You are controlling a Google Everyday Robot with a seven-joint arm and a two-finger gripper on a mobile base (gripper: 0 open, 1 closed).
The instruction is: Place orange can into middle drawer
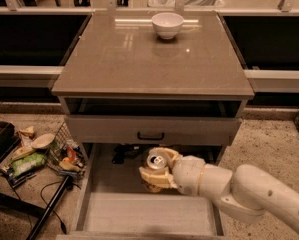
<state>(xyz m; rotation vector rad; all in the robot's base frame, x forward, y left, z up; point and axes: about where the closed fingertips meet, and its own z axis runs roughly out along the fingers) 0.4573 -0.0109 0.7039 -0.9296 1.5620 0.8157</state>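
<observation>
The orange can (155, 162) is upright in my gripper (156, 173); its silver top with pull-tab faces up and its body is mostly hidden by the pale fingers (148, 174). The gripper is shut on the can and holds it low over the back part of the middle drawer (139, 216), which is pulled out wide and shows its pale plank floor and thin side walls. My white arm comes in from the lower right. I cannot tell whether the can touches the drawer floor.
A grey drawer front with a small black handle (150, 135) is just above the gripper, under the brown cabinet top (139, 64). A white bowl (167, 24) stands at the back of the top. A wire basket of snacks (64, 155) and a black pole (48, 211) lie on the floor at left.
</observation>
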